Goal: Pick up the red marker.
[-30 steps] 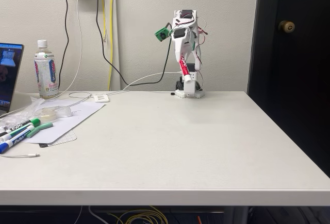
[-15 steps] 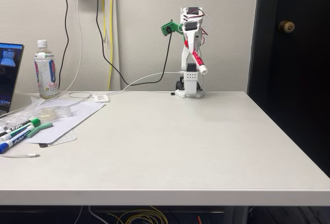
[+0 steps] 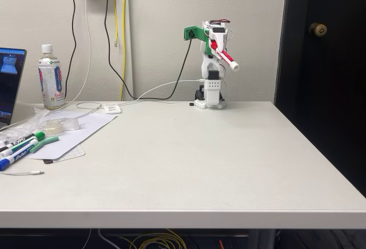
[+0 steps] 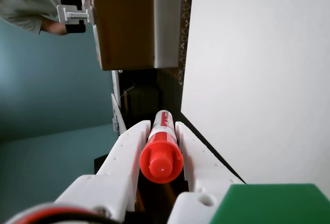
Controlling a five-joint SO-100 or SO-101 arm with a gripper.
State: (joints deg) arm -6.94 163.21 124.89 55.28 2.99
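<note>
gripper (image 4: 161, 131) pinching red marker (image 4: 162, 154) near its capped end, high above table (image 3: 189, 157) | marker likely light, rigid, smooth plastic | slip risk; firm grip suits

Legible text: "EXPO" on a marker at the left. Clear plastic bottle (image 3: 51, 77), label print too small to read. Red marker with white label strip (image 4: 162, 147), lettering blurred, unreadable.

The arm (image 3: 210, 83) stands at the table's (image 3: 189, 163) back edge, markers (image 3: 23, 146) far left.
</note>
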